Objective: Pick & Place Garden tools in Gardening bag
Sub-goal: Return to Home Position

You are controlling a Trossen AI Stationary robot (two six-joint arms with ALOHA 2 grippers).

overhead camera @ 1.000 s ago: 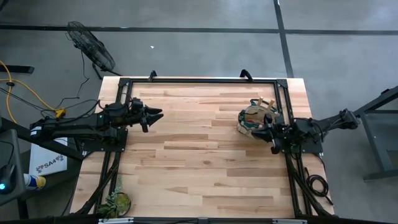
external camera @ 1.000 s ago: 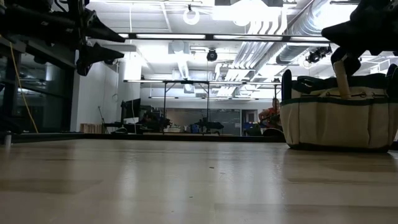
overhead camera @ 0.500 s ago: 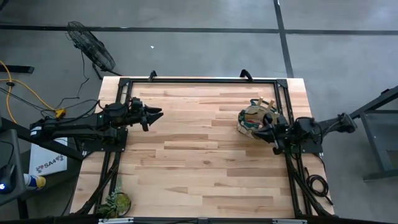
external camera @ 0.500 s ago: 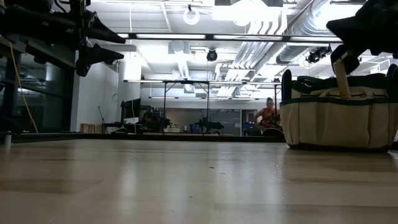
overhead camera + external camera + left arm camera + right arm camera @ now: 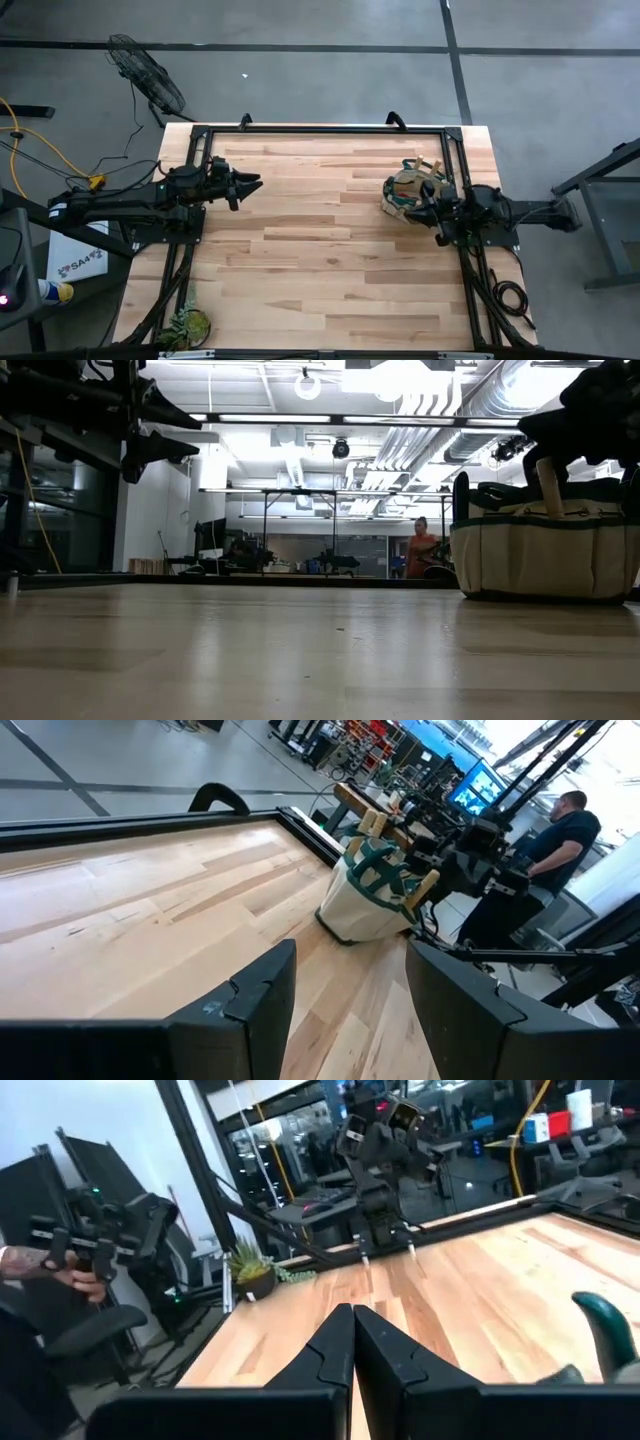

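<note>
High view: gardening bag (image 5: 408,190) at far right of table (image 5: 320,250), tool handles (image 5: 430,165) poking out; right gripper (image 5: 428,213) just beside it, pressed together, empty; left gripper (image 5: 252,182) spread, well apart; both likely parked, since loading looks done.

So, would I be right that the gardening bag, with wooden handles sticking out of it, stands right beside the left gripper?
Not quite. The gardening bag, with wooden handles sticking out of it, stands right beside the right gripper, not the left, as the high view shows. The left gripper hangs at the opposite side of the table.
</note>
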